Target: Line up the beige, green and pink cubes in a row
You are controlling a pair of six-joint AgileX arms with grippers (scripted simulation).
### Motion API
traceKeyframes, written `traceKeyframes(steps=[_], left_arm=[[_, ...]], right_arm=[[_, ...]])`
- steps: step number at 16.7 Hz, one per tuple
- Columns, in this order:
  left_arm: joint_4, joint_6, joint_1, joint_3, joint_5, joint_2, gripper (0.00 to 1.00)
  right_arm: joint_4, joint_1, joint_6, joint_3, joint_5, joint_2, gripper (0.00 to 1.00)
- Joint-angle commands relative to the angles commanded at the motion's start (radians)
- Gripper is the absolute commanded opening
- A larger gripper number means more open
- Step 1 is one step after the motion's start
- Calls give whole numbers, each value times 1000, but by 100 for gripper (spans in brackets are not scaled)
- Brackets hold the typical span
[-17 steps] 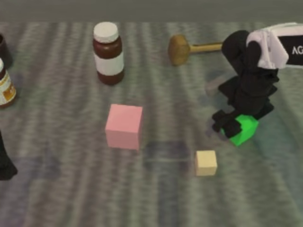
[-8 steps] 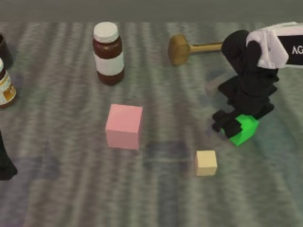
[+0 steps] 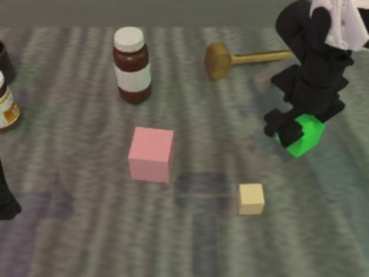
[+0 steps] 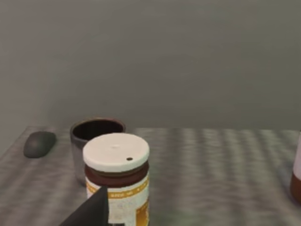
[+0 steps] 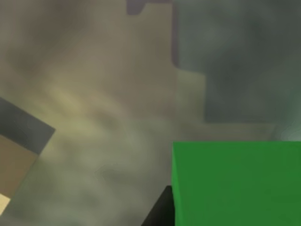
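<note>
Pink cube point(image 3: 151, 151) sits mid-table; beige cube point(image 3: 251, 198) right of it and nearer the front. Green cube point(image 3: 304, 134) farther right, behind the beige one (clamped in right gripper point(image 3: 288, 130)). Bottle point(image 3: 131, 64) behind the pink cube; mallet point(image 3: 221, 59) to its right.

Black blocky right arm point(image 3: 308, 81), white wrist shell; black pincer point(image 3: 286, 128)

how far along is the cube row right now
Early stage. Nothing is lined up yet: the pink cube sits mid-table and the beige cube lies apart, nearer the right. In hand: the right tool is shut on the green cube, which looks raised off the table. Left to do: set green down in line with the others and bring the cubes into one row. The left arm is parked at the left edge.
</note>
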Motion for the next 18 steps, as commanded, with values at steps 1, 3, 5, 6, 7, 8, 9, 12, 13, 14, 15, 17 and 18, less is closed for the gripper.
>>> traceKeyframes(steps=[1, 3, 5, 6, 7, 8, 9, 12, 13, 14, 15, 17, 18], left_arm=[[0, 0, 0, 0, 0, 0, 100], [0, 0, 0, 0, 0, 0, 100], [0, 0, 0, 0, 0, 0, 100], [0, 0, 0, 0, 0, 0, 100], [0, 0, 0, 0, 0, 0, 100], [0, 0, 0, 0, 0, 0, 100], [0, 0, 0, 0, 0, 0, 100], [0, 0, 0, 0, 0, 0, 100], [0, 0, 0, 0, 0, 0, 100], [0, 0, 0, 0, 0, 0, 100], [0, 0, 0, 0, 0, 0, 100], [0, 0, 0, 0, 0, 0, 100], [0, 0, 0, 0, 0, 0, 100]], right_arm=[[-6, 0, 0, 4, 0, -4, 0], [-6, 0, 0, 4, 0, -4, 0], [-4, -4, 4, 2, 0, 0, 0], [-6, 3, 15, 5, 0, 1, 0], [-9, 14, 37, 10, 1, 3, 0], [-13, 30, 70, 16, 1, 6, 0], [-18, 50, 113, 22, 2, 9, 0], [-37, 124, 292, 38, 6, 15, 0], [-44, 153, 367, 42, 7, 15, 0], [-50, 182, 447, 45, 9, 15, 0], [-57, 213, 531, 49, 10, 15, 0], [-70, 274, 702, 55, 13, 13, 0], [-75, 303, 780, 58, 14, 11, 0]])
